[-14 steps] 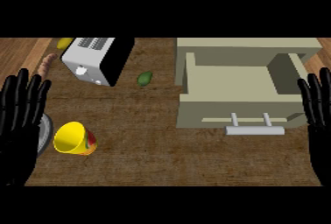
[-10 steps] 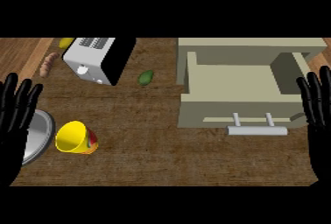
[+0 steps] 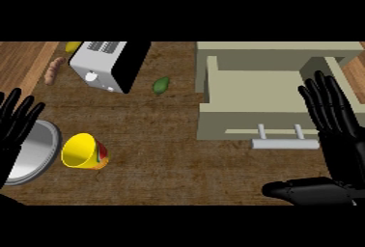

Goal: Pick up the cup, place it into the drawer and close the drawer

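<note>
A yellow cup (image 3: 83, 152) with a red and green band stands upright on the wooden counter at the lower left, its mouth facing up. The beige drawer (image 3: 260, 99) stands pulled open at the upper right, its inside bare and its grey handle (image 3: 285, 140) at the front. My right hand (image 3: 341, 144) is open at the right edge, fingers straight over the drawer's right side, thumb stretched left low down. At the left edge my left hand (image 3: 16, 128) is open, fingers up, left of the cup and apart from it.
A silver plate (image 3: 35, 152) lies partly under my left hand, just left of the cup. A white and black toaster (image 3: 107, 65) stands at the back left. A green vegetable (image 3: 161, 85) lies between toaster and drawer. A tan root (image 3: 52, 71) and a yellow item (image 3: 73, 46) are far back left.
My left hand has slid further left toward the edge. My right hand's thumb now shows at the lower right. Cup and drawer have not moved.
</note>
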You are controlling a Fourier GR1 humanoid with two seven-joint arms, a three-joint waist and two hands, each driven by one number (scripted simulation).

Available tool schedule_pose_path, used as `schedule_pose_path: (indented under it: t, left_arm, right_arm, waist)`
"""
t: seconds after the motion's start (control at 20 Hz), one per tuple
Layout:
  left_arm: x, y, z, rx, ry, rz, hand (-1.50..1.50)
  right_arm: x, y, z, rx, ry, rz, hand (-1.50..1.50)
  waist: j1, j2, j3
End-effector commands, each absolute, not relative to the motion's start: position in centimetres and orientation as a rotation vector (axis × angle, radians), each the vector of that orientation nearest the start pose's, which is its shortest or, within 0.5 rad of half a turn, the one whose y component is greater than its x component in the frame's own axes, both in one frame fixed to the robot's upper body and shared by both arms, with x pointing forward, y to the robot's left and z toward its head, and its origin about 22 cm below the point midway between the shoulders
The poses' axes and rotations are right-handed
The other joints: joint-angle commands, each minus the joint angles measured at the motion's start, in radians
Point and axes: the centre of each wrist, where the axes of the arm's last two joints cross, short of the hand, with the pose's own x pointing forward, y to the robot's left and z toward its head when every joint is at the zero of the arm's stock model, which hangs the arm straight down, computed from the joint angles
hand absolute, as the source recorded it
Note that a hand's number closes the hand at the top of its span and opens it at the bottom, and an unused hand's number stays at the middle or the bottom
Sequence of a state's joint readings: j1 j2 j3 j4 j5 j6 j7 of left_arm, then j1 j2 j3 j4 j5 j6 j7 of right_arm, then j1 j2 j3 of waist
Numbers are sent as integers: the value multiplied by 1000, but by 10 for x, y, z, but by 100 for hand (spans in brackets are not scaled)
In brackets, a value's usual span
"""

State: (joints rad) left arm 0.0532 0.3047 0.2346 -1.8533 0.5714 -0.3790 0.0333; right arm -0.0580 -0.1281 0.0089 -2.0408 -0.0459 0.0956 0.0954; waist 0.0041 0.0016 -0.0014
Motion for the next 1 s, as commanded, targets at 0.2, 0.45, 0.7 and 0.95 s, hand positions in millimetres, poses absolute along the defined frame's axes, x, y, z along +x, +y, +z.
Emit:
schedule_pose_path:
  t: [0.2, 0.45, 0.7, 0.95]
  left_arm:
    - [238, 359, 57, -284, -1773, -66, -150]
    - [247, 384, 34, -260, -1745, -80, -150]
    - [236, 395, -30, -220, -1669, -32, -150]
    - [228, 417, -42, -145, -1643, -47, -150]
  right_arm:
    - [255, -248, 141, 78, -1973, 244, -150]
    - [263, -247, 128, 72, -1976, 255, -150]
    - [263, -236, 132, 62, -2009, 258, -150]
    - [271, -267, 119, 42, -2000, 250, -150]
  waist:
    - [-5, 0, 1]
    - [-4, -1, 1]
    - [-10, 1, 0]
    - [-7, 1, 1]
